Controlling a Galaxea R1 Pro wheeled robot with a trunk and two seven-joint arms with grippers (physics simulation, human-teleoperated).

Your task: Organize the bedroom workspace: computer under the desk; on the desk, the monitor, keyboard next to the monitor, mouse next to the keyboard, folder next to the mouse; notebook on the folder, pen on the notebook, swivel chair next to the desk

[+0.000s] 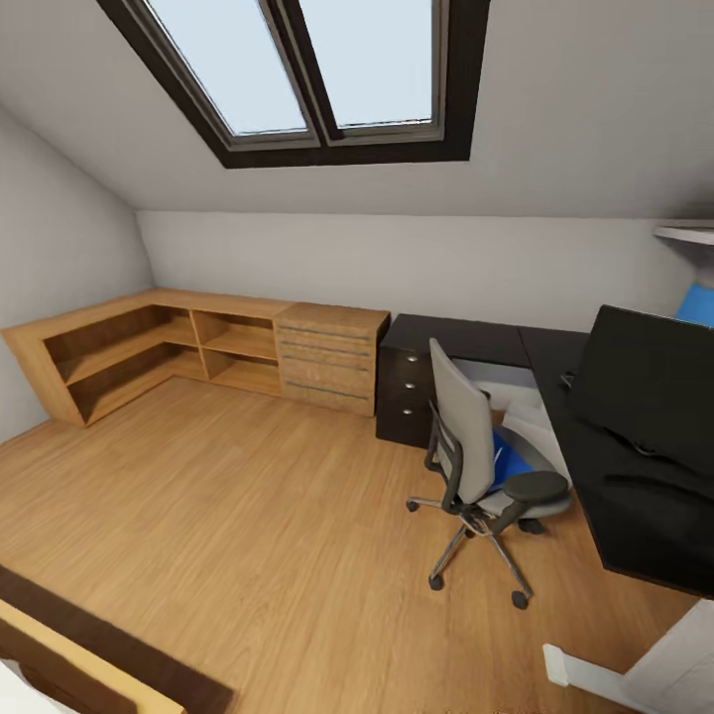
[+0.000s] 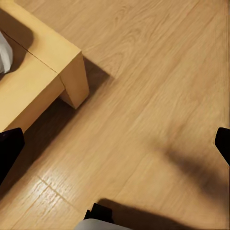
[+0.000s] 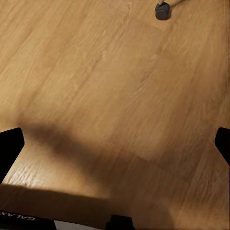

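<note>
Head cam: attic bedroom, skylight overhead, light wood floor. Swivel chair stands in the desk's inner corner, back turned to the camera, wheeled base on the floor just beside the desk. Blue folder lies on the chair seat, mostly hidden behind the backrest. Monitor sits on the black desk top at right, screen dark. Black drawer unit closes off the desk's far end; wood cabinets run along the wall left of it. Bed frame corner at lower left.

Left gripper: fingers spread wide, nothing held, over bare floor near the bed frame's leg.

Right gripper: also spread and empty, above floor; one chair caster ahead of it.
</note>
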